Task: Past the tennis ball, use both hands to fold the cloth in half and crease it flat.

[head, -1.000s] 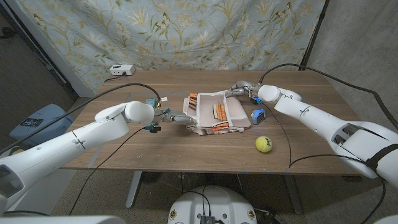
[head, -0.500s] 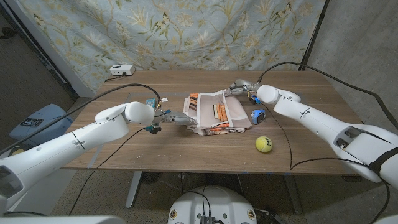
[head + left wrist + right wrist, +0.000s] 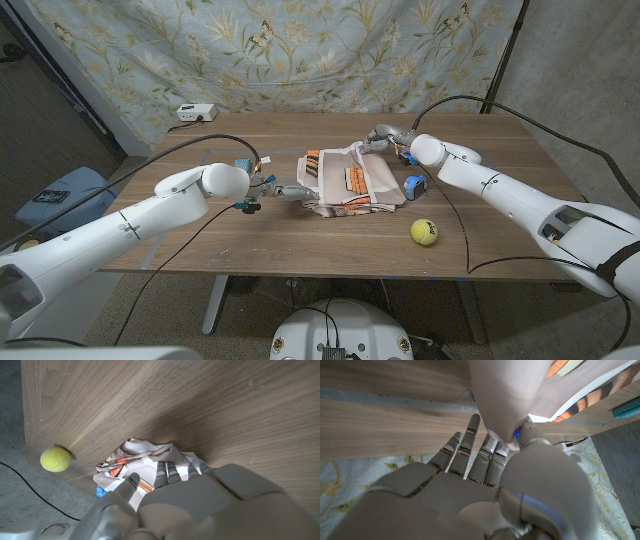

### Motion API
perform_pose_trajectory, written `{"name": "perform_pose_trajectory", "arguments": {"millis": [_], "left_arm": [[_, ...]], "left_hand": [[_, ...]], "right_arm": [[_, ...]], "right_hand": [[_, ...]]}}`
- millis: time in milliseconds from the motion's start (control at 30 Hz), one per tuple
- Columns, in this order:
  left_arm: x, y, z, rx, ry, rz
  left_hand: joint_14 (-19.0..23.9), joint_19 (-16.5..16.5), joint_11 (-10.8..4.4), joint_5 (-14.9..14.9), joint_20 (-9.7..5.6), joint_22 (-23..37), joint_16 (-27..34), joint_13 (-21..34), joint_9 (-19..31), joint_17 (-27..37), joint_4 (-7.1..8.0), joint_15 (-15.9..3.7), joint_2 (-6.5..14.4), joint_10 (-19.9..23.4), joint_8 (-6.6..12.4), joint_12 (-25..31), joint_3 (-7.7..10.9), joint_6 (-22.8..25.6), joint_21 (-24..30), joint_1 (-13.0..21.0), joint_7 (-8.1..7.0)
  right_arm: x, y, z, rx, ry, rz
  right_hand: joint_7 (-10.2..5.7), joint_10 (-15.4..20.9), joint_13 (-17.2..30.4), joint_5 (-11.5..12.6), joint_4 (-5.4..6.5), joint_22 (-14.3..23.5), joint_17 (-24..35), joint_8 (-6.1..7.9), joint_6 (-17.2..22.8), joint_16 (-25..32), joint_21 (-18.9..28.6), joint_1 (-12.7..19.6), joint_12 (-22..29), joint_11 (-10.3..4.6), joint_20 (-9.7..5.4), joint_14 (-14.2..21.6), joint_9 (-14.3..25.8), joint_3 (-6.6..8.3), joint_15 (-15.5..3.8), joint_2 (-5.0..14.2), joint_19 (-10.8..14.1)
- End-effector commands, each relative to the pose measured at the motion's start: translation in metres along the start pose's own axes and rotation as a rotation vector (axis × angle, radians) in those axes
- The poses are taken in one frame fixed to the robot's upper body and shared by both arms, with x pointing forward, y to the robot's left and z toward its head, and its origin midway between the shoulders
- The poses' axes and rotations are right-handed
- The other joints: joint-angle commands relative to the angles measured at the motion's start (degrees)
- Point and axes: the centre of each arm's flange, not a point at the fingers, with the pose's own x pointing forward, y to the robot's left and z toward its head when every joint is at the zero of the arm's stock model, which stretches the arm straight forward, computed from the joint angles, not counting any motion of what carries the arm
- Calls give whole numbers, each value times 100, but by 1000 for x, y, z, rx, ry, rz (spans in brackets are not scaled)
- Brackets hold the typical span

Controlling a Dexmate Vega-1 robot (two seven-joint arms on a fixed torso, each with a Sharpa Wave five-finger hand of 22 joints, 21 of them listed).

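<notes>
The right hand (image 3: pixel 383 139) has drawn in a little toward the robot's left along the far side of the table, its arm swinging with it, and it carries the pinched far corner of the cloth (image 3: pixel 348 181) along. That lifted corner now stands slightly further over the middle of the cloth than a second ago, so the raised flap leans more toward the left hand's side. In the right wrist view the pale underside of the cloth (image 3: pixel 520 395) hangs from between the thumb and the fingers (image 3: pixel 470 450).
</notes>
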Motion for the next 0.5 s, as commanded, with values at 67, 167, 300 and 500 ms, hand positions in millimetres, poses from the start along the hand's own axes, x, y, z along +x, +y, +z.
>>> {"name": "perform_pose_trajectory", "arguments": {"millis": [67, 167, 300, 500], "left_arm": [[4, 0, -4, -10, -14, -4], [5, 1, -5, -11, -18, -4], [6, 2, -7, -13, -28, -6], [8, 2, -10, -16, -30, -3]], "left_hand": [[26, -783, 10, 20, -38, 8, -2, 13, 16, 8, -51, -16, -1, -7, 26, 26, 4, 32, 22, 63, -27], [24, -785, 12, 20, -41, 8, -3, 13, 16, 7, -61, -18, -2, -14, 26, 24, 5, 32, 20, 72, -28], [25, -786, 2, 20, -40, 8, -3, 13, 16, 7, -73, -15, -3, -16, 26, 23, 7, 33, 19, 84, -26], [23, -787, 2, 20, -40, 7, -4, 13, 16, 6, -89, -16, -5, -13, 28, 26, 8, 37, 17, 99, -36]], "right_arm": [[4, -4, 12, -24, -4, 10], [5, -4, 14, -27, -2, 15], [7, -4, 17, -29, 2, 25], [9, -5, 23, -34, 9, 38]], "right_hand": [[-10, 86, 29, -29, -10, 4, 98, 46, 75, 81, 3, 293, 48, -4, -18, 52, 28, 62, -854, 34, 69], [-9, 89, 45, -40, -20, 4, 136, 56, 88, 119, 4, 421, 63, -17, -20, 89, 30, 74, -864, 21, 85], [0, 96, 54, -52, -27, 4, 179, 64, 96, 145, 3, 573, 73, -22, -24, 93, 32, 84, -878, -6, 96], [11, 115, 81, -67, -4, 4, 235, 69, 99, 191, 8, 686, 101, 5, -22, 118, 36, 70, -865, -27, 126]]}}
